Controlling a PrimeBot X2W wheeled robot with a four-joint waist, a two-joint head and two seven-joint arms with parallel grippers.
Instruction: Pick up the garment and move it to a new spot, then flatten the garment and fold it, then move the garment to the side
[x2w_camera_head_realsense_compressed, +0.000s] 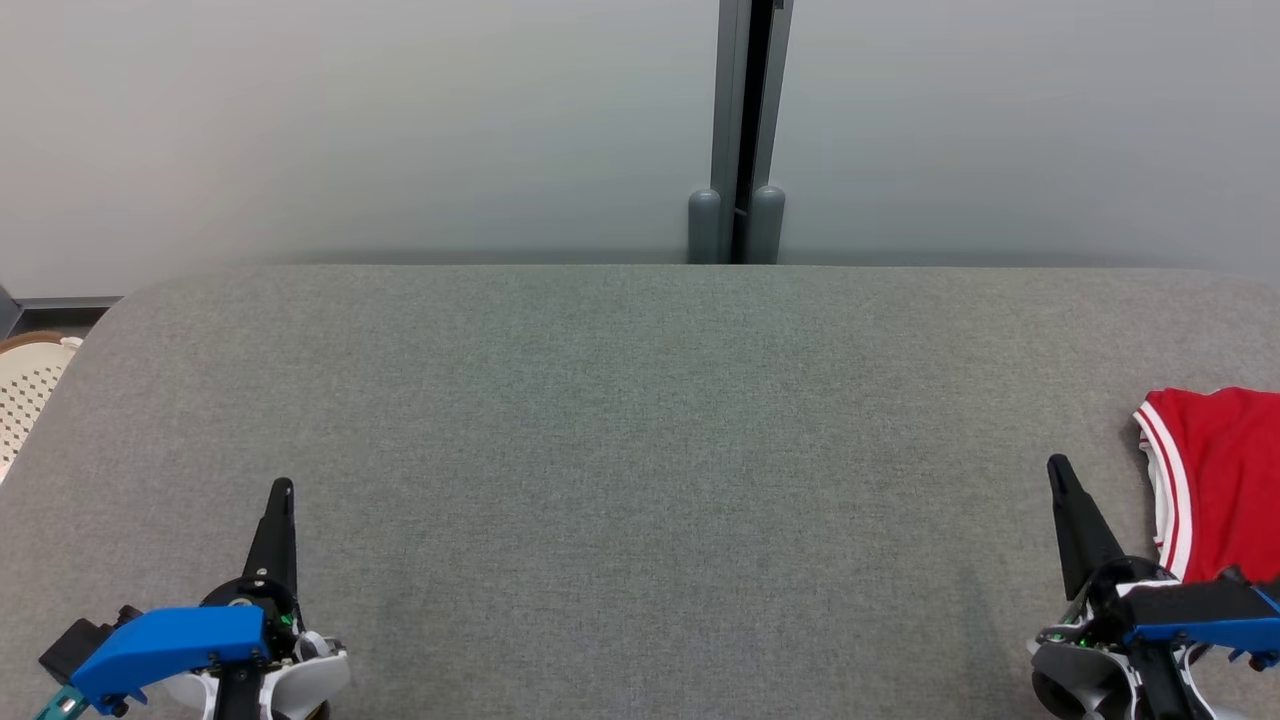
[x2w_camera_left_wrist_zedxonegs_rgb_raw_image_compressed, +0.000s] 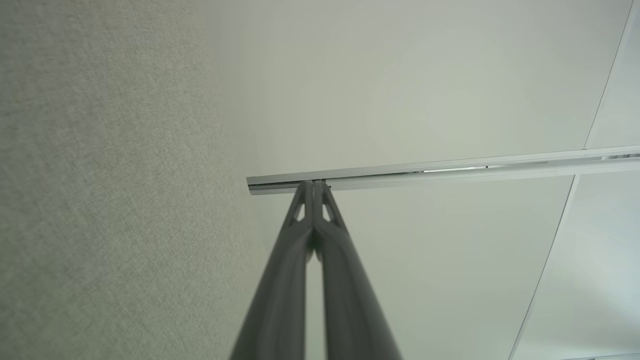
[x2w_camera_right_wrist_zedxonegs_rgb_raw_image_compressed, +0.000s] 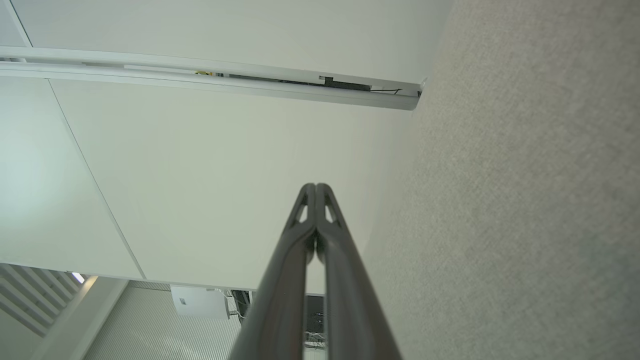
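A red garment (x2w_camera_head_realsense_compressed: 1220, 475) with white striped trim lies folded at the right edge of the grey table (x2w_camera_head_realsense_compressed: 640, 430), partly cut off by the head view's border. Just left of it, my right gripper (x2w_camera_head_realsense_compressed: 1057, 468) rests near the front edge, shut with nothing held. At the lower left my left gripper (x2w_camera_head_realsense_compressed: 283, 490) is shut and empty too, far from the garment. Both wrist views look along closed fingers, left gripper (x2w_camera_left_wrist_zedxonegs_rgb_raw_image_compressed: 313, 184) and right gripper (x2w_camera_right_wrist_zedxonegs_rgb_raw_image_compressed: 315, 186), toward a pale wall, with the grey table surface alongside.
A pale wall with a grey vertical post (x2w_camera_head_realsense_compressed: 738, 130) stands behind the table. A cream perforated basket (x2w_camera_head_realsense_compressed: 28, 385) sits off the table's left edge. The table's corners are rounded.
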